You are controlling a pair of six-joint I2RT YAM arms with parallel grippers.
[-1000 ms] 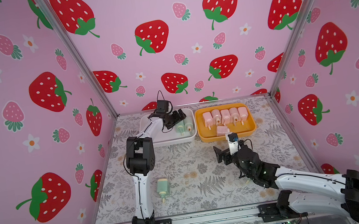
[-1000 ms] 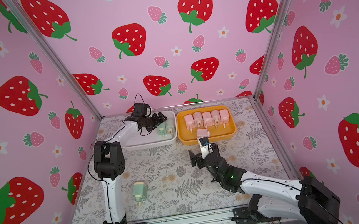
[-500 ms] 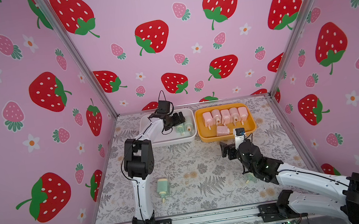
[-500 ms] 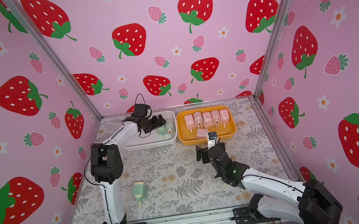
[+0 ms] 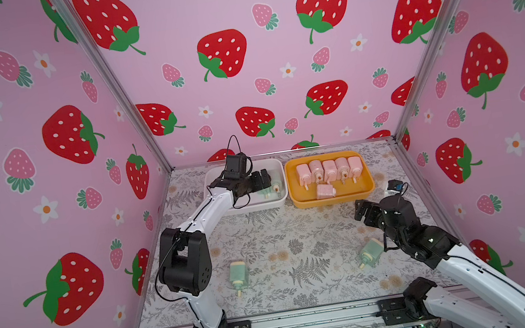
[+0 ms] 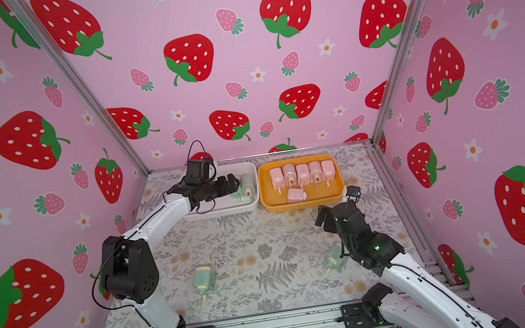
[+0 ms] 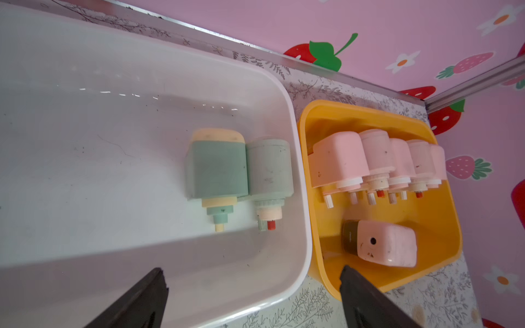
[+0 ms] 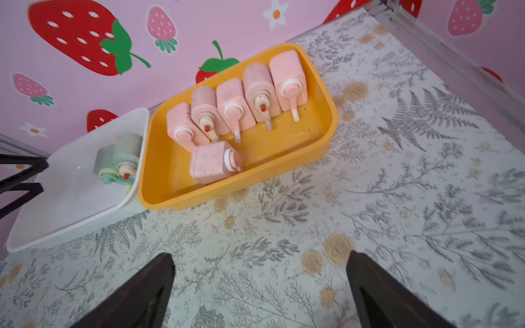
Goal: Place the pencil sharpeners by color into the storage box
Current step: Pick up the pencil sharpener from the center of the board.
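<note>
Several pink pencil sharpeners (image 5: 329, 170) lie in a row in the orange storage box (image 5: 332, 201), and one more (image 8: 211, 163) lies on its side in front of the row. Two green sharpeners (image 7: 217, 167) lie side by side in the white storage box (image 5: 250, 209). Two other green ones rest on the table, at front left (image 5: 238, 273) and front right (image 5: 371, 251). My left gripper (image 7: 252, 269) hangs open and empty over the white box. My right gripper (image 8: 260, 254) is open and empty above the mat, in front of the orange box's right end.
The two boxes stand side by side against the back wall. Strawberry-patterned walls close in the left, back and right sides. The right arm's forearm (image 5: 418, 240) passes close beside the front-right green sharpener. A metal rail (image 5: 294, 324) runs along the front edge.
My right gripper has swung to the right, away from the middle of the table, still open. The left gripper has shifted only slightly over the white box.
</note>
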